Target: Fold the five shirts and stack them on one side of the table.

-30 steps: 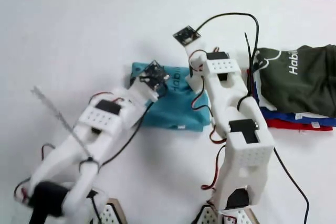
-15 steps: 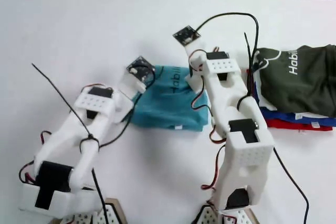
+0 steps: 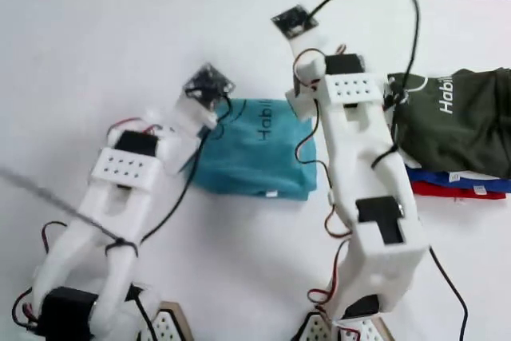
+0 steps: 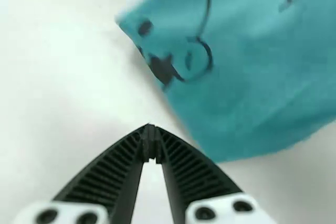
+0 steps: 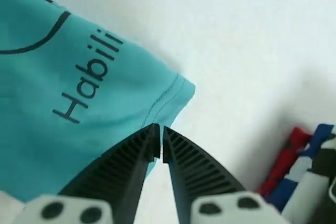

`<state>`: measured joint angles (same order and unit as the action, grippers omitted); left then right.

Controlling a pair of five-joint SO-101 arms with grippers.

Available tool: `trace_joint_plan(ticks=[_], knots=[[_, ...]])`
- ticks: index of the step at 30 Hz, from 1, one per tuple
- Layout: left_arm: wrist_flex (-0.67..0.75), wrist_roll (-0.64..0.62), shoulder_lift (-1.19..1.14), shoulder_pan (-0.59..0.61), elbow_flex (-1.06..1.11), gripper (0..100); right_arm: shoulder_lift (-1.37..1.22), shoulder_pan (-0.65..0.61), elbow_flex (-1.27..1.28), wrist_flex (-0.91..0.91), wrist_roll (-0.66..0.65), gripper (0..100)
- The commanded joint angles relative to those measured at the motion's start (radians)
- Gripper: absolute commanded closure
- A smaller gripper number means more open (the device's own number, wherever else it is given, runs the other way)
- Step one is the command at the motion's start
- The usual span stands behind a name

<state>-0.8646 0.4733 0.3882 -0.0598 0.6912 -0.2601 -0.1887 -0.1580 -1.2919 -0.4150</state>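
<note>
Shirts lie in 2 places on the white table (image 3: 96,45). A folded teal shirt (image 3: 255,149) sits at the middle between the 2 arms. A stack on the right side has a dark green shirt (image 3: 455,117) on top, a blue shirt (image 3: 447,176) under it and a red shirt (image 3: 447,190) lowest. The left gripper (image 4: 151,150) hangs over bare table just beside a corner of the teal shirt, fingers pressed together on nothing. The right gripper (image 5: 159,142) sits above a hemmed corner of the teal shirt, fingers all but touching, gripping nothing
</note>
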Motion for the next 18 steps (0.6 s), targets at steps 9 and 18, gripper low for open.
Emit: trace_joint_plan(ticks=[9, 18], knots=[[-0.135, -0.189, -0.509, 0.017, -0.621, 97, 0.622, -0.022, 0.620, 0.104, 0.020, 97.6], [-0.247, -0.209, -0.868, -0.058, -0.987, 97, 0.697, -0.059, 1.003, 0.377, 0.017, 97.7]])
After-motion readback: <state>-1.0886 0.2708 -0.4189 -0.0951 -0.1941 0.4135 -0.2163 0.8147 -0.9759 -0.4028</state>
